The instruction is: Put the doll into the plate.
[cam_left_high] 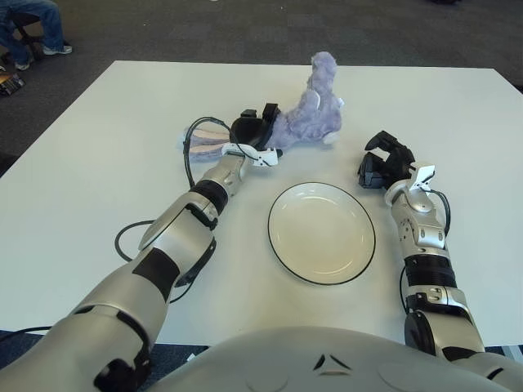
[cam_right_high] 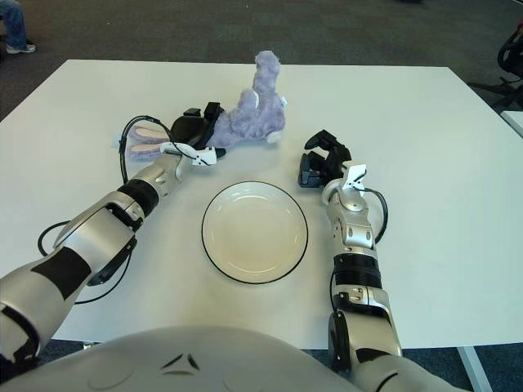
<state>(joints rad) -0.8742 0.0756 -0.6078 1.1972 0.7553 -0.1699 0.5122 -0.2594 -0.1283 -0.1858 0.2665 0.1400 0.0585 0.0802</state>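
Observation:
A purple plush doll [cam_left_high: 310,110] lies on the white table beyond the plate, its striped ears [cam_left_high: 204,139] stretched to the left and one end sticking up. My left hand [cam_left_high: 253,131] is at the doll's left side with its fingers closed on the plush body. The white plate [cam_left_high: 322,233] with a dark rim sits in front of the doll, with nothing on it. My right hand [cam_left_high: 384,167] shows just right of the plate's far edge, fingers relaxed and holding nothing.
The white table [cam_left_high: 98,163] reaches far to the left and right. A black cable [cam_left_high: 122,241] loops beside my left forearm. A seated person's legs [cam_left_high: 33,28] show on the dark floor beyond the table's far left corner.

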